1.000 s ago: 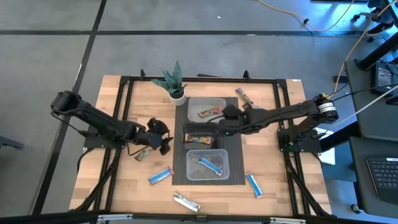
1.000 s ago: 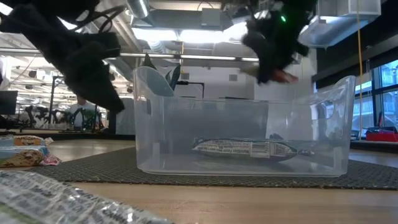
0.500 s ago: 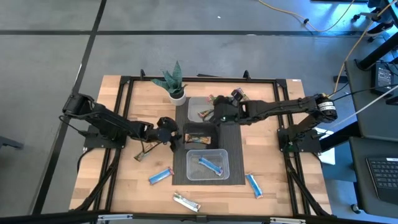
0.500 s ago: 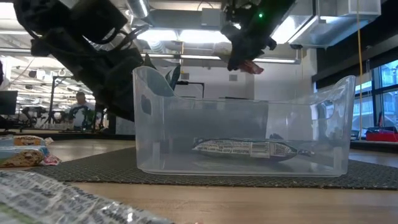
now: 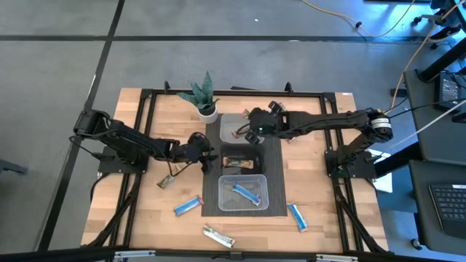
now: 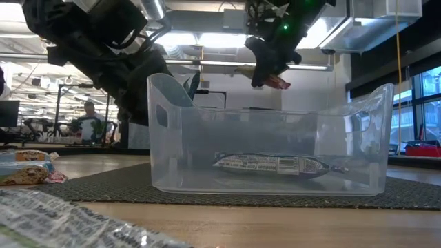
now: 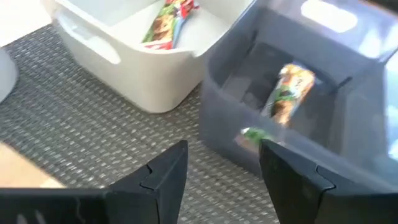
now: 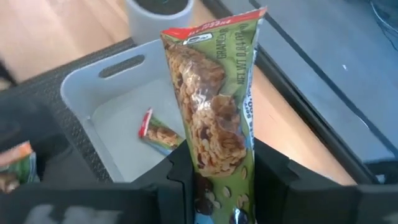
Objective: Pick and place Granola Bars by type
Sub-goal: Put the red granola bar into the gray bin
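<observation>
Glossy green-red granola bar (image 8: 214,118) pinched upright in right end effector (image 8: 217,180); left end effector (image 7: 224,168) spread, empty.

Over the last second the right gripper (image 5: 253,132) has shifted a little further over the far bin (image 5: 256,118), carrying a green-wrapped granola bar (image 8: 214,124) clamped between its fingers; the left gripper (image 5: 204,151) has moved from beside a bar on the wood (image 5: 166,181) toward the mat's edge (image 5: 211,178), its fingers empty and spread.
</observation>
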### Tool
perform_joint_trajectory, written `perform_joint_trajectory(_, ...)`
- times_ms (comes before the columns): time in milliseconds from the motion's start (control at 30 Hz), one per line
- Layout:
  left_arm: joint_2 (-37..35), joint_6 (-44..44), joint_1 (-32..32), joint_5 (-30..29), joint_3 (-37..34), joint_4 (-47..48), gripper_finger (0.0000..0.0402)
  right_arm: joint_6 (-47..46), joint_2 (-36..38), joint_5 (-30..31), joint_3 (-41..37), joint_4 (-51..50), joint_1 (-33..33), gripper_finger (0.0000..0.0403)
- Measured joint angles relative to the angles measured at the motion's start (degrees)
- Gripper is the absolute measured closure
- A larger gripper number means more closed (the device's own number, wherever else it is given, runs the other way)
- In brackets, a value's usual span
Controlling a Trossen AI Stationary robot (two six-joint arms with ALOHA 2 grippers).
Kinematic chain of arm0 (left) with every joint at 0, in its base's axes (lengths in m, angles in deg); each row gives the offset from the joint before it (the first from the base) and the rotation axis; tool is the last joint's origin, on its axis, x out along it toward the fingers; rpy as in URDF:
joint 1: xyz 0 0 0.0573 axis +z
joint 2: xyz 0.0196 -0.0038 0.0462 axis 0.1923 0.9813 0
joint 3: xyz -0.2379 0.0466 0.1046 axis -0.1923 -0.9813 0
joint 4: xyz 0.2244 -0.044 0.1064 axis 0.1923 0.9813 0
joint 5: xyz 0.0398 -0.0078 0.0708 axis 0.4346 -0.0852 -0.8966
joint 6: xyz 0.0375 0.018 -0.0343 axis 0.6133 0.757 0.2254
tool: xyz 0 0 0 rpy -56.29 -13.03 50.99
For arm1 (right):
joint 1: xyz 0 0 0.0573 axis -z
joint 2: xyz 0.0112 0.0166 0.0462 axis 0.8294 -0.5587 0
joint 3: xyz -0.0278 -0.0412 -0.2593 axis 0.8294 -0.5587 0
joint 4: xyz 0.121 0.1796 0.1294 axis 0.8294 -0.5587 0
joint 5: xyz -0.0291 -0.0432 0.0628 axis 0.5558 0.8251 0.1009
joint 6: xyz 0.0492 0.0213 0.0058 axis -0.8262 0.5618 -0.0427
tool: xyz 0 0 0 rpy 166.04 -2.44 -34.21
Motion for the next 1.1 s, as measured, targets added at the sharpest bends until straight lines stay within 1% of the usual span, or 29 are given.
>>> perform_joint_trajectory(133,0.00,1.72,0.51,-0.02,0.00,0.33,0.0210,7.56,-1.80,-6.43,-0.02,3.11,0.22,0.0291)
perform_joint_trajectory(200,0.00,1.91,0.51,0.05,0.00,0.33,0.0208,9.74,-2.99,-10.32,-0.02,5.50,0.56,0.0291)
perform_joint_trajectory(267,-0.01,1.78,0.41,1.61,0.00,0.35,0.0208,11.50,-4.42,-11.97,-0.02,8.10,1.06,0.0291)
perform_joint_trajectory(433,-0.04,1.41,-0.03,9.41,0.00,0.91,0.0211,16.01,-7.89,-12.08,-0.02,10.71,2.58,0.0291)
perform_joint_trajectory(567,-0.04,0.30,-0.66,13.25,0.00,1.61,0.0212,17.10,-10.58,-12.10,-0.02,10.66,3.45,0.0291)
perform_joint_trajectory(800,-0.13,-2.04,-1.81,13.71,0.00,6.13,0.0208,18.35,-13.18,-12.15,-0.02,10.59,3.46,0.0291)
perform_joint_trajectory(967,-4.37,-5.36,-1.92,14.21,-0.07,14.82,0.0211,18.25,-13.11,-12.14,-0.02,9.40,3.59,0.0283)
perform_joint_trajectory(1100,-8.56,-6.29,-2.27,12.61,-0.07,19.06,0.0212,17.70,-13.11,-12.13,-0.02,9.31,3.92,0.0258)
